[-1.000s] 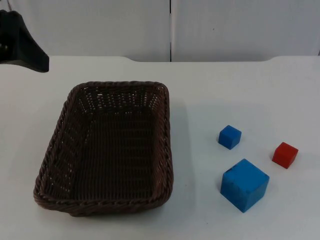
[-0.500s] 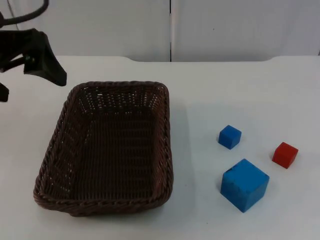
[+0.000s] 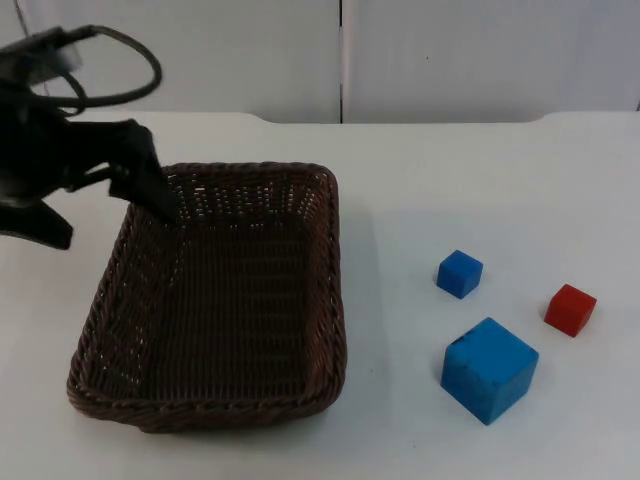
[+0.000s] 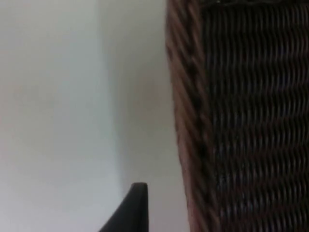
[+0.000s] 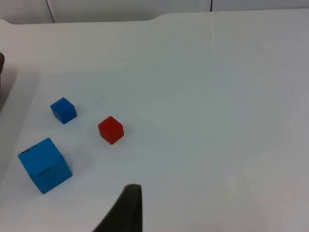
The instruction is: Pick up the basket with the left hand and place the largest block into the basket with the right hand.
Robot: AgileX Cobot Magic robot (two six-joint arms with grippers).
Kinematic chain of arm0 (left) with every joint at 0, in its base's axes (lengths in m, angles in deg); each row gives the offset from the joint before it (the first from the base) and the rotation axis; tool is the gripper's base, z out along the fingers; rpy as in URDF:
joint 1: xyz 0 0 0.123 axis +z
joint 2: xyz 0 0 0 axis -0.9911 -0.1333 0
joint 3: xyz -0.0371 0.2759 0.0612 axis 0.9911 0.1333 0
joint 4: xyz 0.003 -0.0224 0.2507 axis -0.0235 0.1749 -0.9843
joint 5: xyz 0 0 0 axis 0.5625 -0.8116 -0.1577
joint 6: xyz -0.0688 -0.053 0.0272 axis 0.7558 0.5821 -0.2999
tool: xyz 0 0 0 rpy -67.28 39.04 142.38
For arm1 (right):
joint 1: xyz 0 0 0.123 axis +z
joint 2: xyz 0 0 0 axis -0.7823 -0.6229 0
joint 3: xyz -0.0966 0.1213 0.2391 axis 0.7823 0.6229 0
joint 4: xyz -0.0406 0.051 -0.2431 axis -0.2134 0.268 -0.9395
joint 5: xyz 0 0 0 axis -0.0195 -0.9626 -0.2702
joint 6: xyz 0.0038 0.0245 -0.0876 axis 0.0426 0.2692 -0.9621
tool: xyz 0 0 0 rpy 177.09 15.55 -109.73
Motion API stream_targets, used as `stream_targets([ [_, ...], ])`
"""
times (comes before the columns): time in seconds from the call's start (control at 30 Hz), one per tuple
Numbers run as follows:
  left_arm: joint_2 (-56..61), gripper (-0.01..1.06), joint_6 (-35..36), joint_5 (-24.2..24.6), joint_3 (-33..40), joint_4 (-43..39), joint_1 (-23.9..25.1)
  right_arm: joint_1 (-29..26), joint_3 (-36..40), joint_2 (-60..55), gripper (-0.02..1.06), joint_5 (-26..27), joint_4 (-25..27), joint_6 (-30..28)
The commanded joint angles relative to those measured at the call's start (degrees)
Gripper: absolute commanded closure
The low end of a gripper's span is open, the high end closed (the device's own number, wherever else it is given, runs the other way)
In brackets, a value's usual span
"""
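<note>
— Two fingers spread wide on my left gripper (image 3: 108,205), holding nothing; one hangs over the far left corner of the basket (image 3: 215,300), the other outside it over the table (image 3: 420,170). From the left wrist, I see the woven rim (image 4: 186,121) just beside a fingertip.

— How will it handle?

— Light, I judge, with stiff, rough weave that shouldn't slip. I'd pinch the rim wall near that corner, though a one-sided hold may let it tip.

— And the right gripper?

— That arm waits; its fingers are open. From its wrist I see the big blue block (image 5: 45,165) near the small blue block (image 5: 63,110) and red block (image 5: 110,129), all apart. It looks solid and flat-sided; I'd take opposite faces.
</note>
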Motion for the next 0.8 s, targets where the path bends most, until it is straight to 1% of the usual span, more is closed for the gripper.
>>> stream_targets([
  [0.0, -1.87, 0.0, 0.05, -0.15, -1.43, -0.3, -1.71, -0.41, 0.12, 0.19, -0.01, 0.26, -0.36, 0.0],
  [0.13, -4.96, 0.0, 1.5, -0.15, -2.95, -0.7, -2.2, -0.41, 0.12, 0.19, -0.01, 0.26, -0.36, 0.0],
  [0.23, -6.73, 0.0, 2.49, -1.64, -3.1, -1.62, -2.2, -0.41, 0.12, 0.19, -0.01, 0.26, -0.36, 0.0],
  [0.47, -9.01, 0.0, 2.9, -3.9, -3.1, -1.75, -2.07, -0.41, 0.12, 0.19, -0.01, 0.26, -0.36, 0.11],
  [0.6, -9.92, 0.0, 2.9, -4.02, -3.1, -1.75, -2.07, -0.41, 0.12, 0.19, -0.01, 0.26, -0.36, 0.11],
  [0.73, -11.72, 0.09, 2.9, -4.52, -3.1, -2.17, -2.07, -0.41, 0.12, 0.19, -0.01, 0.26, -0.36, 0.11],
  [0.77, -11.72, 0.09, 2.9, -4.52, -3.1, -2.17, -2.07, -0.41, 0.12, 0.19, -0.01, 0.26, -0.36, 0.11],
])
